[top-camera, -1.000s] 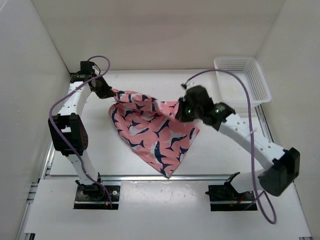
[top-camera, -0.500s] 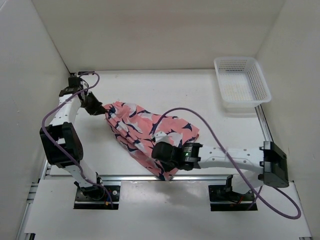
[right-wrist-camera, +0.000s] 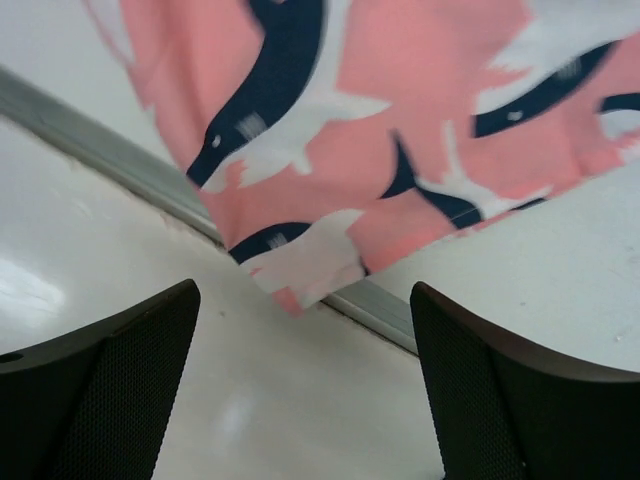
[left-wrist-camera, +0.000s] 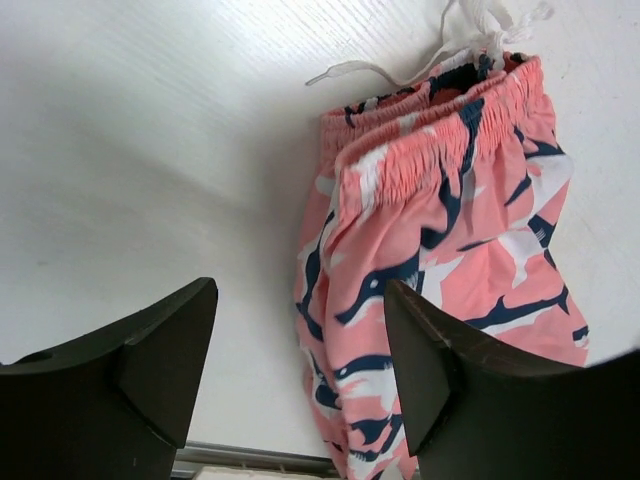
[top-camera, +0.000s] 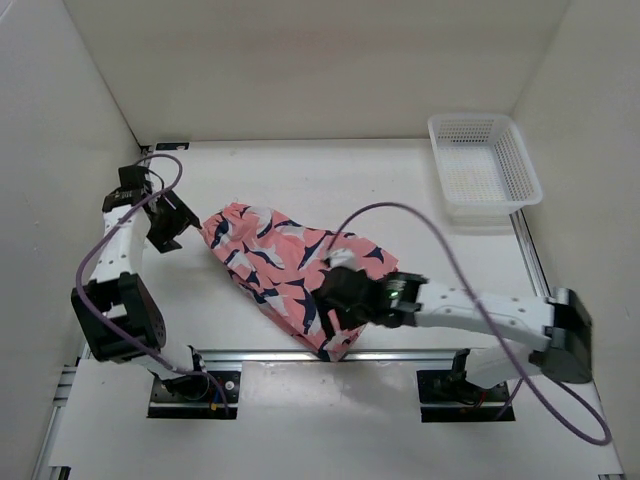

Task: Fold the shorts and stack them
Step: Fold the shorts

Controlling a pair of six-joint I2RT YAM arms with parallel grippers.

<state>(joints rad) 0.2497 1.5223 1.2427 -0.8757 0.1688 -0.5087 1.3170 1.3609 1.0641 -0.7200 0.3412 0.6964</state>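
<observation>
Two sets of jaws bracket the shorts (top-camera: 285, 262), which lie just left of the middle of the counter (top-camera: 420, 200). Their long axis slants from the elastic waistband (left-wrist-camera: 450, 150) near the left edge down to a hem corner (right-wrist-camera: 300, 270) reaching the rail (top-camera: 250, 352) at the near edge. Your left gripper (top-camera: 172, 222) hangs just beside the waistband end and your right gripper (top-camera: 335, 305) over the hem corner, both with jaws spread and empty, so each arm is nearest its own end. The coral-pink cloth with navy and white fish appears doubled over and slightly rumpled, with a white drawstring (left-wrist-camera: 470, 30) trailing from the waistband.
</observation>
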